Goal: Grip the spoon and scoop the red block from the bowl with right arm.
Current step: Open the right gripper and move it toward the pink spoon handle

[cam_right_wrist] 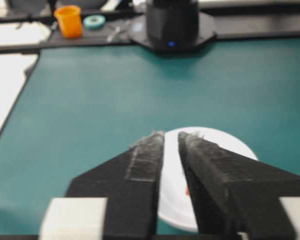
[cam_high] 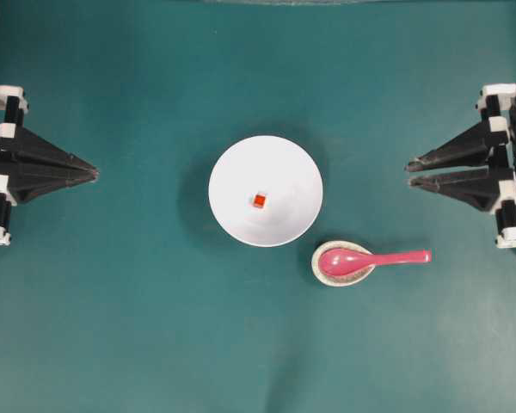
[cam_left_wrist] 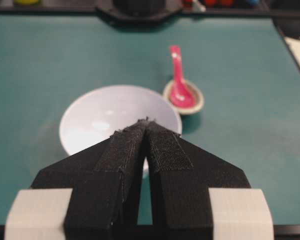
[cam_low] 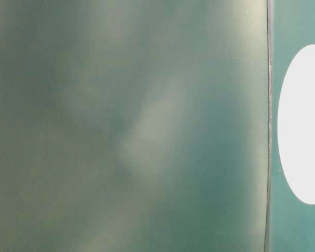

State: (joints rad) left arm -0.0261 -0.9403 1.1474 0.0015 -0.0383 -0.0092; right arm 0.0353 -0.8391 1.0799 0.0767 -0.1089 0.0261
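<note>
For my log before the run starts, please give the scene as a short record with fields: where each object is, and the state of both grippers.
bowl: white bowl, middle of the green table
red block: red block on the bowl's bottom
spoon: pink spoon, scoop lying in the speckled spoon rest, handle pointing toward the right arm's side
spoon rest position: beside the bowl
left gripper: left gripper shut, at the table edge, holding nothing
right gripper: right gripper slightly open, holding nothing, far from the spoon
</note>
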